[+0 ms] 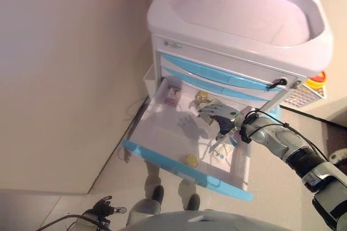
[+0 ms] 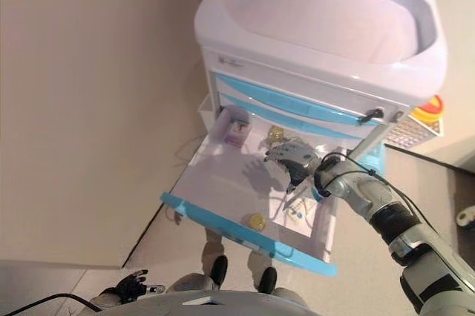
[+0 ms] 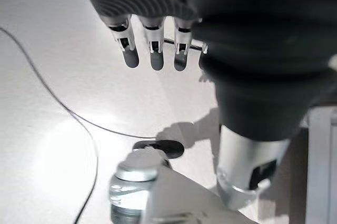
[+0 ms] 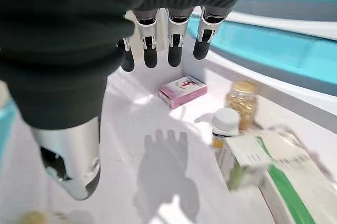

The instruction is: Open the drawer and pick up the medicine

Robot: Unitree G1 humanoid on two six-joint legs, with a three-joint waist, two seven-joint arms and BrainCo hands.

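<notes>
The white cart's bottom drawer (image 1: 184, 170) with a blue front is pulled out. Inside lie a pink box (image 4: 182, 90) at the back left, an amber bottle (image 4: 242, 98), a white-capped bottle (image 4: 225, 125), a green-and-white box (image 4: 274, 174) and a small yellow round thing (image 1: 191, 160) near the front. My right hand (image 1: 219, 114) hovers over the right side of the drawer, fingers (image 4: 168, 40) straight, holding nothing. My left hand (image 1: 103, 208) hangs low by the floor at the lower left, fingers (image 3: 152, 45) straight and empty.
The cart top (image 1: 238, 14) is a white tray with two shut blue drawers below it. A white bin (image 1: 149, 79) hangs on its left side, a red-and-yellow thing (image 1: 317, 82) on its right. A wall stands close on the left. A caster (image 3: 134, 182) stands on the floor.
</notes>
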